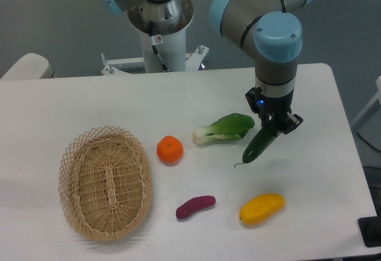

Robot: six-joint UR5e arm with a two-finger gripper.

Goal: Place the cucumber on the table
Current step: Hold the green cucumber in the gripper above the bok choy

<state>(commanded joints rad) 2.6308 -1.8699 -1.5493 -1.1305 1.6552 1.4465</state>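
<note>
Camera view, claw (275, 124) gripping tilted cucumber (261, 144), above table (119, 100)

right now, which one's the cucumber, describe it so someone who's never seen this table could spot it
Start at the white table and go to its right half, under the arm's gripper. The cucumber hangs tilted from the fingers, just right of the leafy bok choy. It is the only slim, dark green thing, with a thin stem tail at its low end.

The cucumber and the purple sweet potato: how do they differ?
The cucumber is dark green and slim; the purple sweet potato is purple and stubbier. The cucumber is longer. The cucumber hangs tilted in the gripper; the sweet potato lies free on the table. Both are elongated.
</note>
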